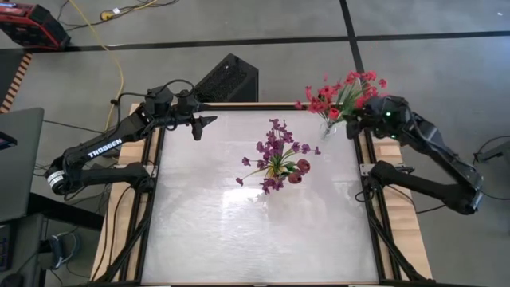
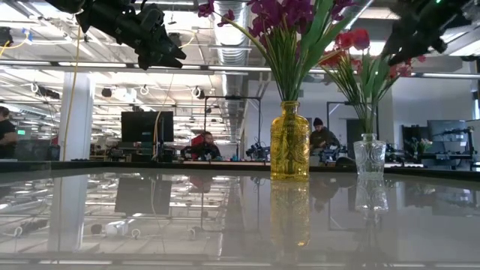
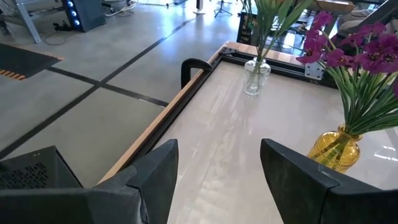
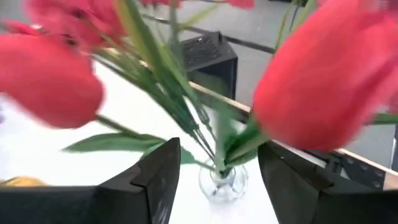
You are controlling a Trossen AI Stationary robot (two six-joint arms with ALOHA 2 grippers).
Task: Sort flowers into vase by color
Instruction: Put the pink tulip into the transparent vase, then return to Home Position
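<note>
A yellow glass vase (image 1: 279, 169) (image 2: 290, 142) stands mid-table holding purple flowers (image 1: 275, 147) and, as far as the high view shows, two dark red blooms (image 1: 301, 167). A small clear vase (image 1: 328, 127) (image 2: 369, 155) at the far right corner holds red-pink flowers (image 1: 343, 94) (image 4: 50, 81). My right gripper (image 1: 348, 127) (image 4: 217, 152) hovers open just right of and above the clear vase (image 4: 224, 180), among the red blooms. My left gripper (image 1: 209, 122) (image 3: 217, 152) is open in the air near the far left corner, pointing across the table.
A black box (image 1: 227, 80) sits on the floor beyond the far edge. The table's wooden frame (image 3: 161, 121) runs along the far side. People sit at desks in the room behind (image 2: 202, 146). Bare tabletop (image 1: 255, 231) spreads across the near half.
</note>
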